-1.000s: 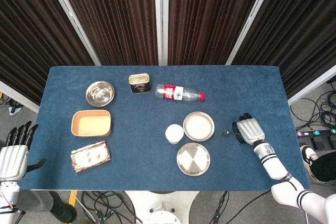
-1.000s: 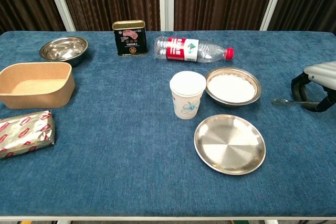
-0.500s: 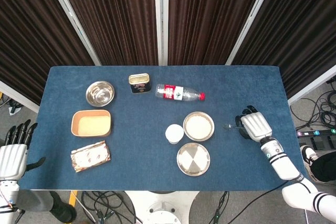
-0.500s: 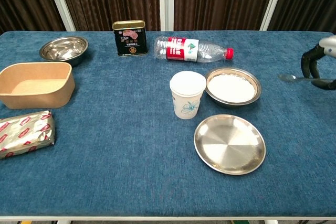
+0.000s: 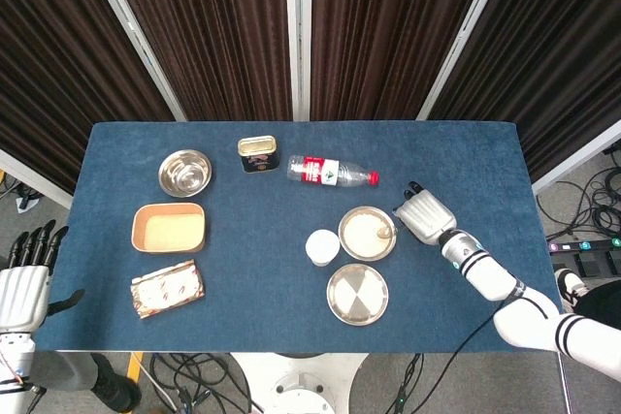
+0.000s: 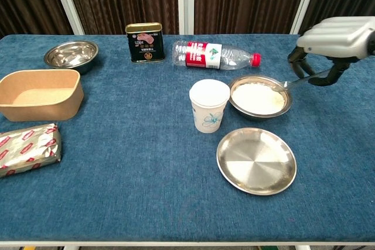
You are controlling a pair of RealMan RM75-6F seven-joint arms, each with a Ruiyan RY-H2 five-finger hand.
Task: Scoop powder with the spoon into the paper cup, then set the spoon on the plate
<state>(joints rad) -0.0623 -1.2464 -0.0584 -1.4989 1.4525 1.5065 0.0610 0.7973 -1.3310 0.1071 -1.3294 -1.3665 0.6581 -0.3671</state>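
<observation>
steel is what i'm pinching: the spoon (image 6: 299, 79) is caught between the curled fingers of my right hand (image 6: 337, 36), its handle slanting down to the left and its bowl end lying at the right rim of the powder bowl (image 6: 259, 98), on the white powder. from above, my right hand (image 5: 424, 214) is hovering just right of that bowl (image 5: 367, 234), and i cannot tell from there how deep the spoon tip is sitting.

my left hand (image 5: 24, 283) is hanging off the table's left front corner, fingers straight, slightly spread and pointing level toward the back, holding nothing.

the paper cup (image 6: 210, 105) is standing upright just left of the powder bowl, close but not touching. the empty steel plate (image 6: 256, 160) is lying in front of both, nearer the table's front edge.

behind the bowl a clear water bottle (image 6: 214, 55) with a red label is lying on its side, cap to the right, and a dark tin can (image 6: 145, 42) is standing to its left. further left an empty steel bowl (image 6: 71, 54) is sitting, a tan paper tray (image 6: 38, 94) in front of it, and a foil-wrapped packet (image 6: 28, 149) nearest the front edge. everything is resting on the blue tablecloth (image 6: 129, 162).
</observation>
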